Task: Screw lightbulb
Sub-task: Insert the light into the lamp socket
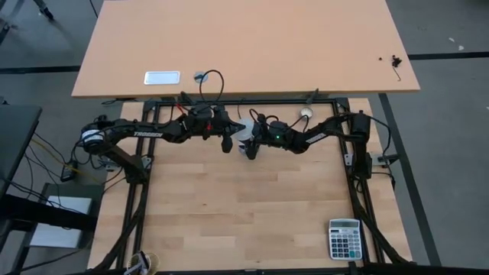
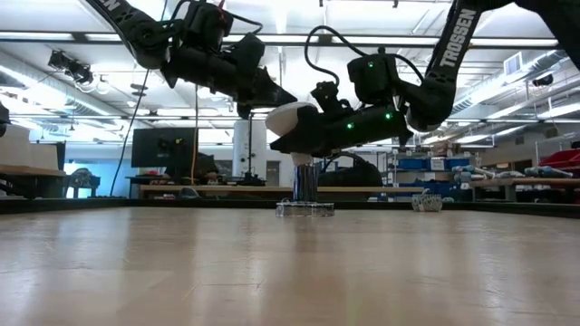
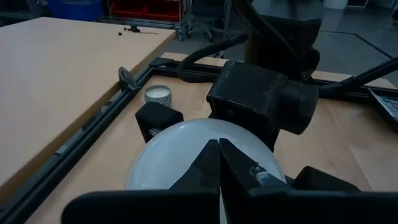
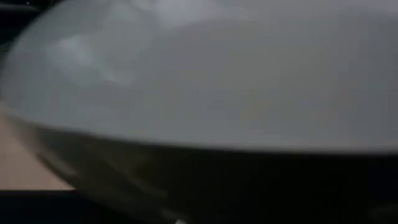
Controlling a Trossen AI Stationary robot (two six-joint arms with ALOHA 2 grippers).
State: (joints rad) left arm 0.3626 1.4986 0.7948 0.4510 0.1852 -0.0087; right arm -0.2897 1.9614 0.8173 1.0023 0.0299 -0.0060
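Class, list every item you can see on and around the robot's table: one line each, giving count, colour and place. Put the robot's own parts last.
Lightbulb: one, white, above the table's far middle, between the two end effectors.
Socket: one, clear base with metal stem, on the table directly below the lightbulb.
Puck: one, cream, far edge of the table, beside the right arm.
Calculator: one, grey, near right corner of the table.
Second table: one, light wood, beyond the robot's table.
Left end effector: one, dark, shut, beside the lightbulb.
Right end effector: one, dark, around the lightbulb.
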